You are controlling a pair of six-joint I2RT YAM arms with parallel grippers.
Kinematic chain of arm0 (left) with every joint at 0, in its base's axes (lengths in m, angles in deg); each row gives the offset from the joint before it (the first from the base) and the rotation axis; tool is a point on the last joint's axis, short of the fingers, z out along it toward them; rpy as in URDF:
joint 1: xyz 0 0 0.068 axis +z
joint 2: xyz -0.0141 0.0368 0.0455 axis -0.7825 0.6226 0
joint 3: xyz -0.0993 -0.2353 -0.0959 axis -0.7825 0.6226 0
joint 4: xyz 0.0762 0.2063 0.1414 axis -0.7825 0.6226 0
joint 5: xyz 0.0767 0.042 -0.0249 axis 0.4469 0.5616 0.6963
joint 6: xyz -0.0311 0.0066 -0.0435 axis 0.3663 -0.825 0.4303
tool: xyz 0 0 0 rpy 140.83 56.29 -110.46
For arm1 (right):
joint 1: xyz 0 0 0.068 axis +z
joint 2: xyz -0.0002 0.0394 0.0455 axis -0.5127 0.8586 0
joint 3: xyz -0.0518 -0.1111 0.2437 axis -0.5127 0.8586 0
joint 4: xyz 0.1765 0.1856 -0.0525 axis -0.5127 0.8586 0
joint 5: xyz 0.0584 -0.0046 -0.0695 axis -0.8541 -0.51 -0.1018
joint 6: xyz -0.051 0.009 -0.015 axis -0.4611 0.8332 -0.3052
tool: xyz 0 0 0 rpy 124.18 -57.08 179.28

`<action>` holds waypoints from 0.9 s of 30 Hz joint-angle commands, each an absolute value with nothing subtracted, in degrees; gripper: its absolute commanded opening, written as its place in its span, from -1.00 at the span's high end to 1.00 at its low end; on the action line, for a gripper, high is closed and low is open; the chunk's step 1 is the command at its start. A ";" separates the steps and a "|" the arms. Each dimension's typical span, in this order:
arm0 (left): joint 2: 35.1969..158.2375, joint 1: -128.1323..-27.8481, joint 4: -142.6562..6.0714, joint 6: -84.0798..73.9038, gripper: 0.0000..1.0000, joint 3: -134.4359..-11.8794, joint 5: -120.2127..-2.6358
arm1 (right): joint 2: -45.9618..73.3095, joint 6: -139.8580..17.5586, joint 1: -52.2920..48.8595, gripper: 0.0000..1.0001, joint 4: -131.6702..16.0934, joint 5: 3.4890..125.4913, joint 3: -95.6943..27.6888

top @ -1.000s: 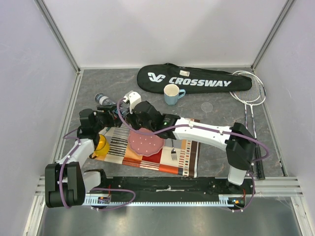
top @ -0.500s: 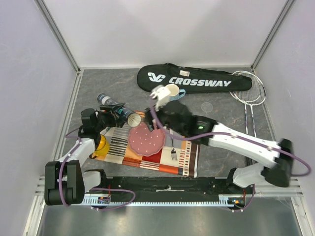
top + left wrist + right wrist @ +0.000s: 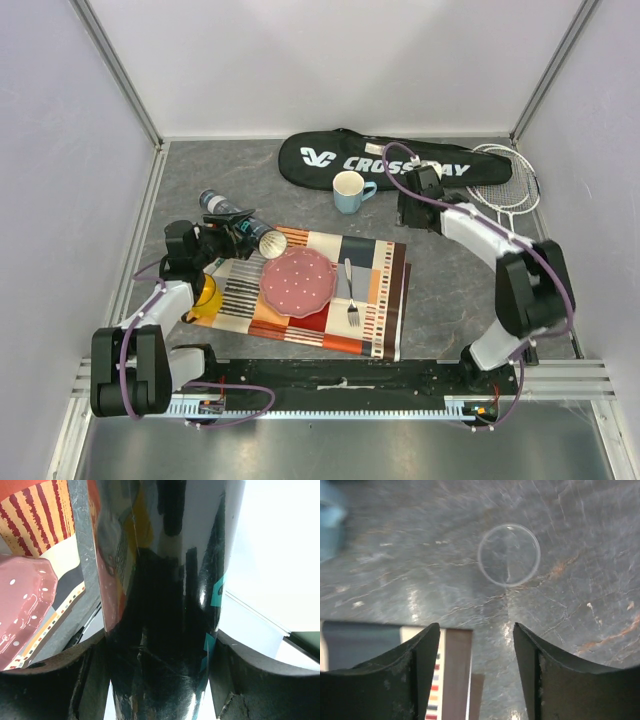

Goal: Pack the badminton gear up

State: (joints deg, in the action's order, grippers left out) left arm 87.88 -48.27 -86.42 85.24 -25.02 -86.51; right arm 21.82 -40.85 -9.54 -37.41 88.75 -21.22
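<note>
Firmly, the left end effector (image 3: 228, 232) gripped the long dark tube (image 3: 262, 236) around its middle. The tube lay slanted at the left of the counter (image 3: 450, 300), with 1 end close to the pink plate (image 3: 298, 280) on the stripy cloth (image 3: 375, 265). The right end effector (image 3: 475, 630) was open and had nothing in it. It pointed down at the counter, and a clear round lid (image 3: 509, 555) lay just past its fingers. The black racket bag (image 3: 330, 160) lay at the back. The 2 rackets (image 3: 505, 185) lay by its right end. A blue cup (image 3: 348, 190) stood just in front of the bag.
</note>
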 commanded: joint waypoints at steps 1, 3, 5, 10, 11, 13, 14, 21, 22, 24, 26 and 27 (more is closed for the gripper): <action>87.41 -48.41 -90.09 84.50 0.95 -26.04 -88.50 | 30.93 -42.12 -12.29 -0.26 -34.74 88.39 -28.23; 87.41 -48.41 -90.09 84.58 0.95 -25.95 -88.76 | 36.01 -43.52 -13.35 -0.06 -34.48 87.08 -31.39; 87.40 -48.50 -89.92 84.32 0.95 -25.95 -88.85 | 38.49 -45.89 -13.27 -0.04 -34.48 86.90 -33.95; 88.11 -48.41 -90.27 84.32 0.95 -25.95 -89.46 | 43.51 -48.80 -13.35 0.10 -34.74 87.95 -37.99; 88.28 -48.50 -90.27 84.32 0.95 -26.04 -89.55 | 44.12 -49.41 -13.53 0.10 -34.83 88.91 -38.43; 88.28 -48.41 -90.36 84.32 0.95 -26.13 -89.64 | 45.62 -50.12 -13.61 0.15 -34.83 88.92 -39.48; 88.28 -48.50 -90.45 84.32 0.95 -26.21 -89.64 | 46.14 -50.04 -14.23 0.19 -34.83 87.35 -39.75; 88.46 -48.41 -90.45 84.32 0.95 -26.30 -89.90 | 47.82 -49.42 -15.73 0.36 -35.88 85.58 -38.88; 88.55 -48.50 -90.53 84.32 0.95 -26.39 -89.90 | 47.90 -49.42 -15.81 0.35 -36.06 85.49 -38.53; 88.63 -48.42 -90.45 84.32 0.95 -26.48 -89.90 | 48.26 -48.98 -15.73 0.36 -37.02 84.44 -37.91; 88.55 -48.41 -90.36 84.23 0.95 -26.65 -89.73 | 49.39 -48.63 -15.81 0.53 -37.29 84.17 -37.65; 88.55 -48.41 -90.45 84.32 0.95 -26.74 -89.73 | 49.66 -48.28 -15.73 0.58 -37.29 84.87 -37.65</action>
